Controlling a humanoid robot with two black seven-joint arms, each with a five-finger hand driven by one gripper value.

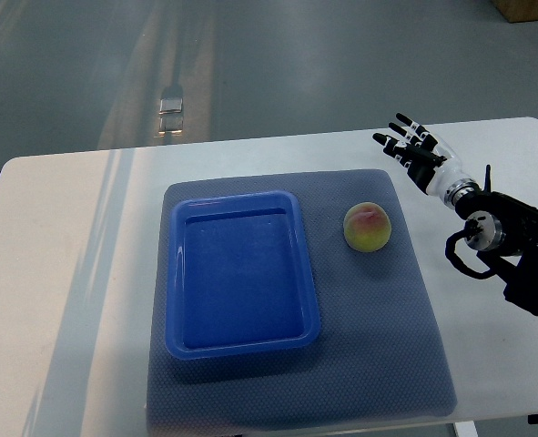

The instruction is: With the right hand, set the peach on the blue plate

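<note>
On the white table [59,273], a grey-blue textured rectangular mat [378,364] lies roughly centred, its long sides running away from the robot. On the mat's left half sits the blue rectangular plastic plate [176,273], a shallow tray with a raised rim and rounded corners; long axis runs near to far, tilted slightly counter-clockwise. Nothing lies inside it.

Just right of the plate, apart from its rim, the round yellow-green peach with a red blush [368,227] rests on the mat's upper right part. Blush patch faces up and slightly to the far side. Shape near-spherical, so no clear long axis; stem end cannot be made out.

Further right, the black-and-white robotic right hand [414,150] hangs above the bare tabletop past the mat's far right corner. Fingers [403,120] spread and extended, pointing up-left toward the far edge. It holds nothing and touches nothing visible. Hand and peach are well apart. Its black forearm [523,250] enters from the right edge, with a looped cable near the wrist.

Beyond the table, grey floor [278,64] with a bright reflection streak.
</note>
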